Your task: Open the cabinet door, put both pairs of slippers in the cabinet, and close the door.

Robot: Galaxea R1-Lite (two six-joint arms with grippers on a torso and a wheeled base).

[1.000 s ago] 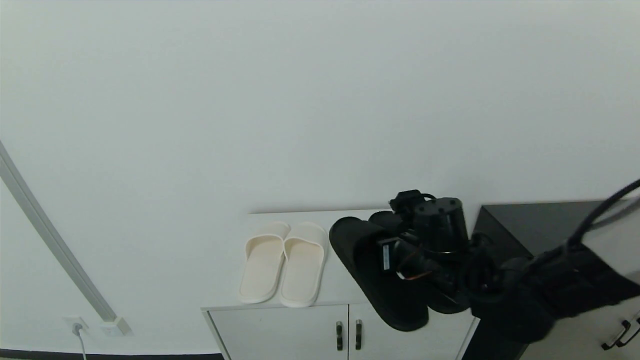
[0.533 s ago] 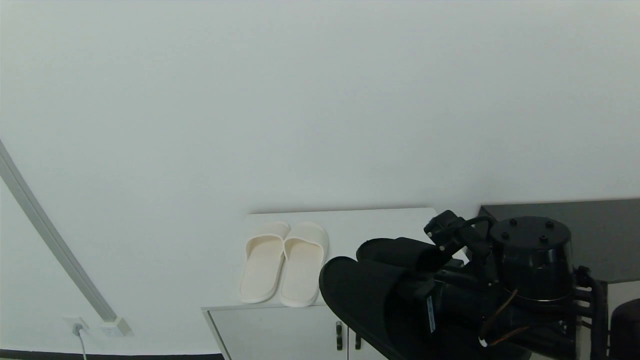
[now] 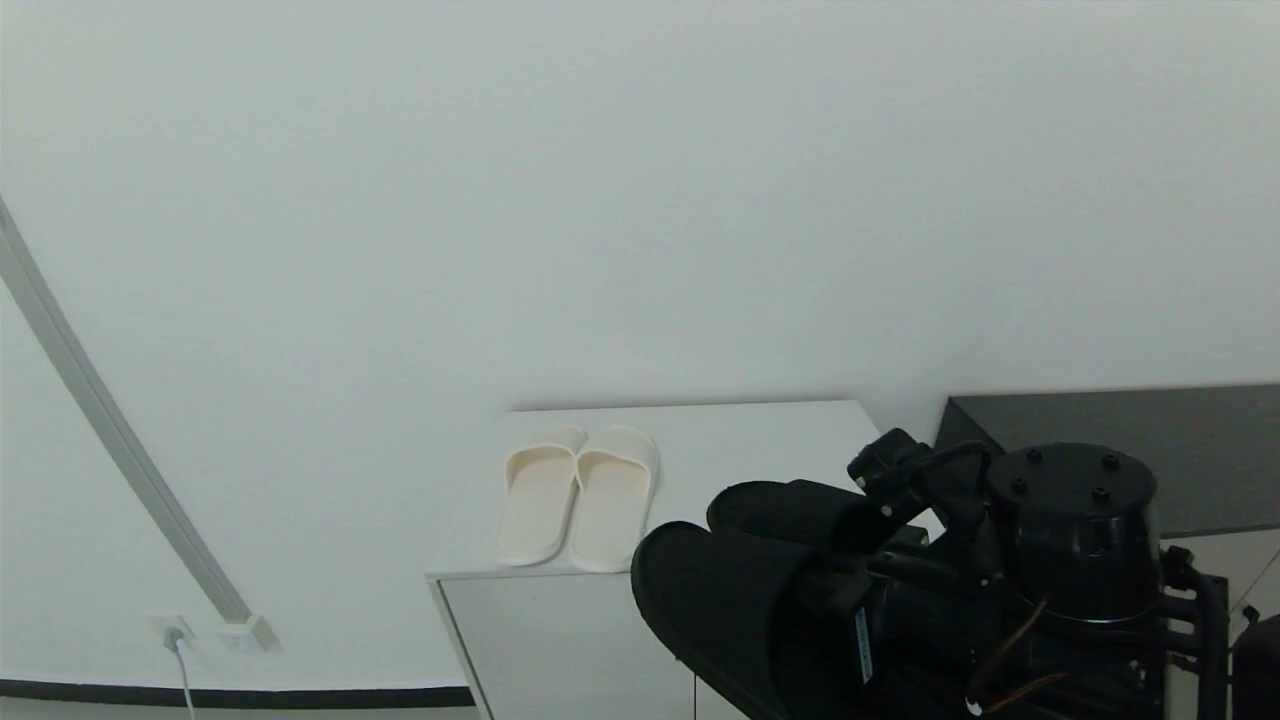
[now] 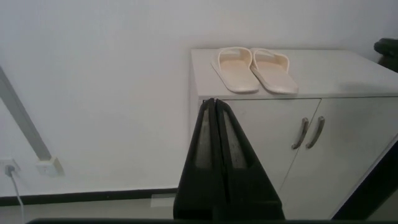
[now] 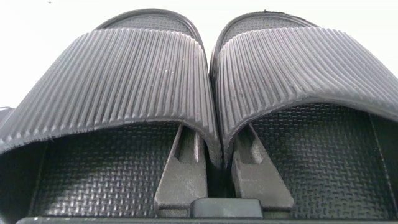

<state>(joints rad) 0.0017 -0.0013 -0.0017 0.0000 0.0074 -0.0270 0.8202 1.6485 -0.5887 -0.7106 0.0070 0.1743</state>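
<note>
The jaws of the right gripper (image 5: 212, 155) pinch together the inner strap edges of a pair of black ribbed rubber slippers (image 3: 720, 600), one finger inside each of the two, holding them in the air in front of the low white two-door cabinet (image 4: 348, 68). The jaws of the left gripper (image 4: 216, 109) are pressed together on nothing, before the cabinet's left corner. Two cream smooth-foam slippers (image 3: 580, 495) sit touching, side by side, on the cabinet top. Both doors (image 4: 261, 143) are closed, their two bar handles (image 4: 309, 132) near each other.

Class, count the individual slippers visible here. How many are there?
4. Two cream slippers lie side by side on the cabinet top; two black slippers are pinched together in the right gripper. None seems hidden.
</note>
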